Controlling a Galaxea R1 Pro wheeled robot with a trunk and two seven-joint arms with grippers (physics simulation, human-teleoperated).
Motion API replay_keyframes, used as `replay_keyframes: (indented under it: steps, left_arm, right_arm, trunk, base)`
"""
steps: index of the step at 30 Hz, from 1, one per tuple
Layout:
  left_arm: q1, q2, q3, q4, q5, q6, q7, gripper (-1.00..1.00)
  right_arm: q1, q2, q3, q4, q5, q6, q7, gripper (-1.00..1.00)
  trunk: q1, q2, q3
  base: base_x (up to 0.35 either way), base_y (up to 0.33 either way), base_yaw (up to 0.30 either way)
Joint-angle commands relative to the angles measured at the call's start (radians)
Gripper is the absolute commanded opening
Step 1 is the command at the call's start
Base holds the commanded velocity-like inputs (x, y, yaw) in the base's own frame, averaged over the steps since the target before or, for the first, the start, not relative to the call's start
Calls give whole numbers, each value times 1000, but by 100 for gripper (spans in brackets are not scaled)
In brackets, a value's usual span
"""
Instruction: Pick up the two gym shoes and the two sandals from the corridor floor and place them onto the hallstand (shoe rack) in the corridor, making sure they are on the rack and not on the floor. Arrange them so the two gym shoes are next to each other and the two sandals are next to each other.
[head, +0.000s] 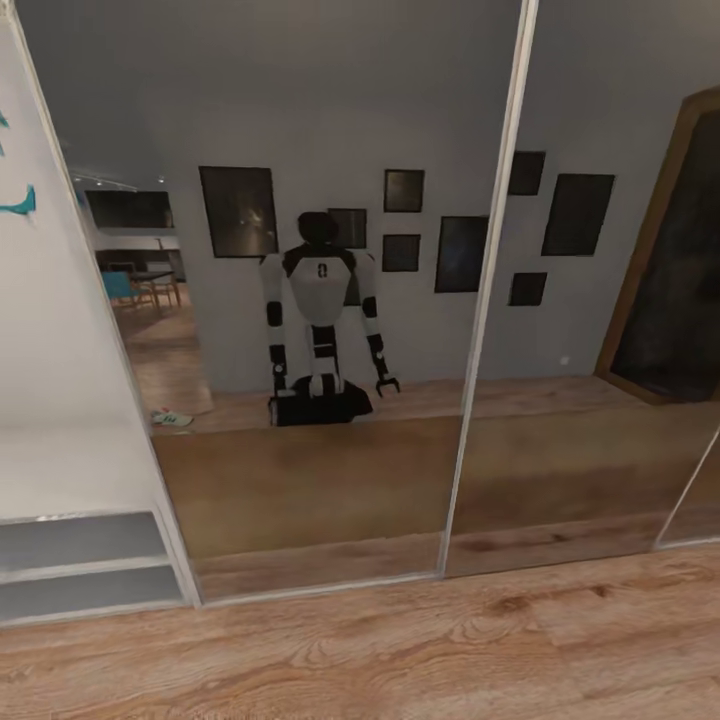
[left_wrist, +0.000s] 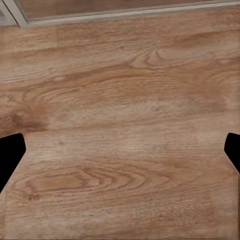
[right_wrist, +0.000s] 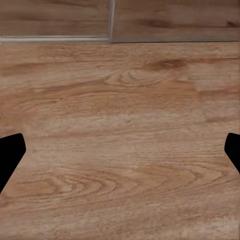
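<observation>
Wood-grain floor (head: 400, 650) spreads bare beneath both arms as the robot faces a wall of mirrored sliding doors (head: 330, 300), its own reflection (head: 322, 320) standing upright in the glass with arms hanging at its sides. Off to the left-arm side, a pale unit with two open shelf levels (head: 85, 565) sits against a white wall; whether it is the hallstand cannot be told from here.

One gym shoe (head: 172, 417), cream-white with green stripes, appears as a reflection low in the left mirror panel, which suggests it lies on the floor behind the robot and toward one side rather than ahead of either hand. Its long axis is too small to read. No sandals can be made out.

Left gripper (left_wrist: 120, 150) hangs over plain planks with its fingers spread wide and nothing between them; the mirror's bottom rail (left_wrist: 125, 12) runs just beyond. Right gripper (right_wrist: 120, 150) is likewise wide and empty above bare boards, near the join of two door panels (right_wrist: 111, 20).

Judged from this, neither arm is within reach of the shoe; the base would likely have to turn away from the glass, with the doors close ahead and open floor around the hands.
</observation>
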Motion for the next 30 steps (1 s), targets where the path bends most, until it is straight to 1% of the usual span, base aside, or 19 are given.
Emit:
replay_keyframes:
  steps: [1,9,15,30]
  left_arm:
    - [-1,0,1,1,1,-3,-1,100]
    - [-1,1,1,1,1,-3,-1,100]
    - [-1,1,1,1,1,-3,2,100]
    - [-1,0,1,2,2,-3,5,100]
  right_arm:
    - [0,0,-1,1,0,-3,-1,100]
    - [0,1,-1,1,0,-3,-1,100]
    - [0,3,1,2,0,-3,-1,100]
    - [0,8,4,4,2,-3,-1,100]
  trunk:
    - [0,-1,-1]
    - [0,-1,-5]
    - [0,-1,-8]
    - [0,-1,-18]
  base:
    - [-119,-245,259]
    - [-217,-193,260]
    - [-212,-77,261]
    - [-25,-6,259]
